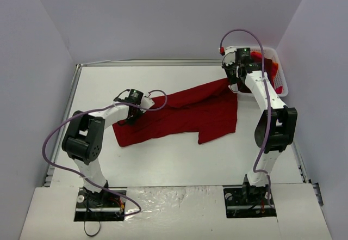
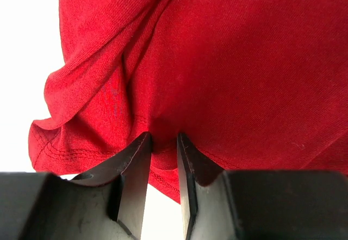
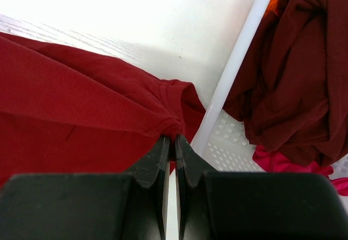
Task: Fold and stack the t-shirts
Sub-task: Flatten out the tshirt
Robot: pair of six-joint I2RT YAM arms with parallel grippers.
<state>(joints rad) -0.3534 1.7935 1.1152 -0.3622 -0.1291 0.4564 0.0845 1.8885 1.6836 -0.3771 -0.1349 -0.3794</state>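
Dark red t-shirt [image 1: 185, 115] lying rumpled mid worktop [image 1: 163, 164], stretching toward white mesh basket [image 3: 239, 60] at far right corner. Left jaws parted over left hem, right jaws clamped on far right end. Step: spreading flat. Next, probably: even outward pull before folding.

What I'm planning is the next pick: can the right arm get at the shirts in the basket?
Probably not yet: its fingers are shut on the spread shirt, though the open basket lies beside them.

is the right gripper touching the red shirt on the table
Touching. The right wrist view shows the right gripper closed on a bunched edge of the red t-shirt, with the cloth pinched between its fingertips.
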